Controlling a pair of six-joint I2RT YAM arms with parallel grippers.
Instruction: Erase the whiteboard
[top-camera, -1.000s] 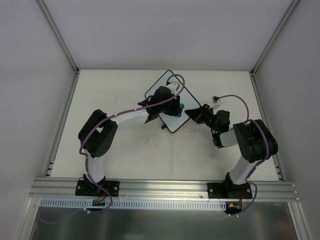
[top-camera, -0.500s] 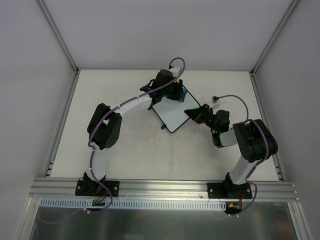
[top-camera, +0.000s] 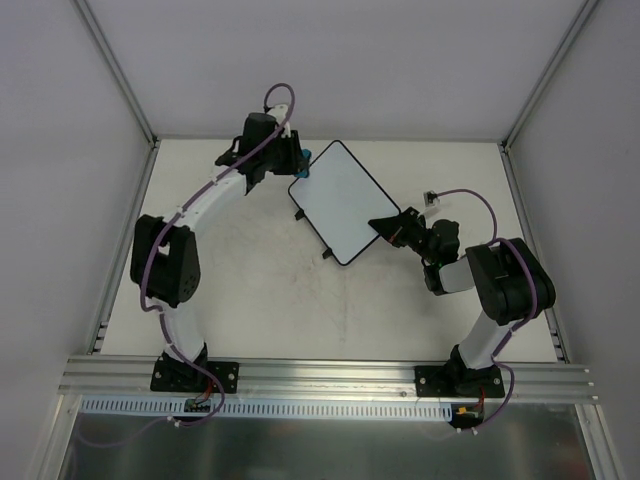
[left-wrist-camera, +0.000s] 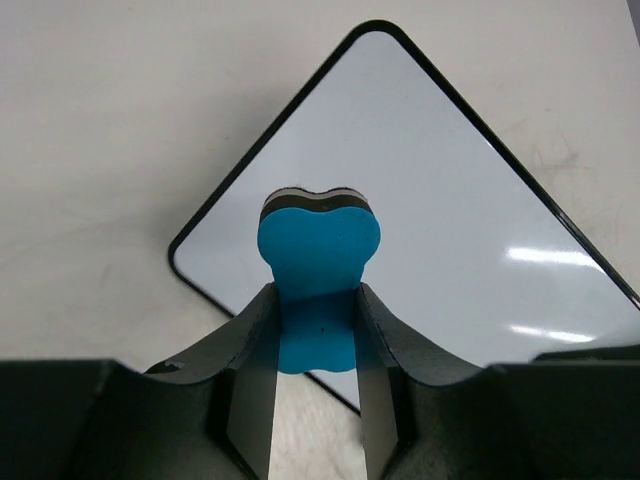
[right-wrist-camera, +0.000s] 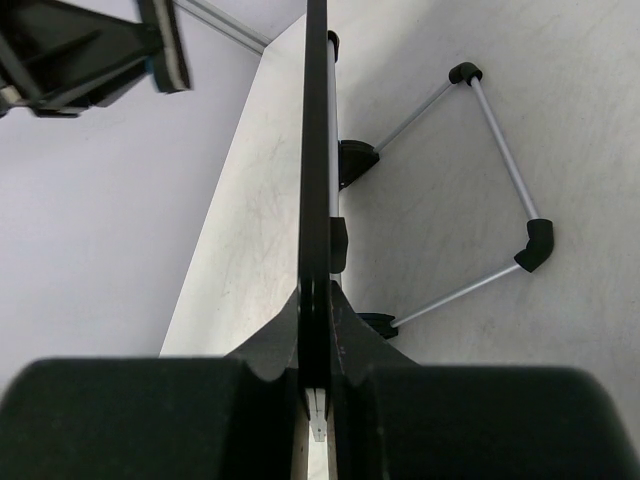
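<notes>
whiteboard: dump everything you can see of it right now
The whiteboard is a flat, glossy white rectangle with thin black rim, rounded corners and two small black tabs on its near-left edge. No marks show on its face. It sits diagonally at the table's far middle. The right hand clamps its right corner, edge-on in that wrist view. The left hand holds the blue eraser off it.

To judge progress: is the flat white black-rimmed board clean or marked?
Clean: the flat white black-rimmed board shows no marks in top and left wrist views.

Blue eraser; small dark object on table
</notes>
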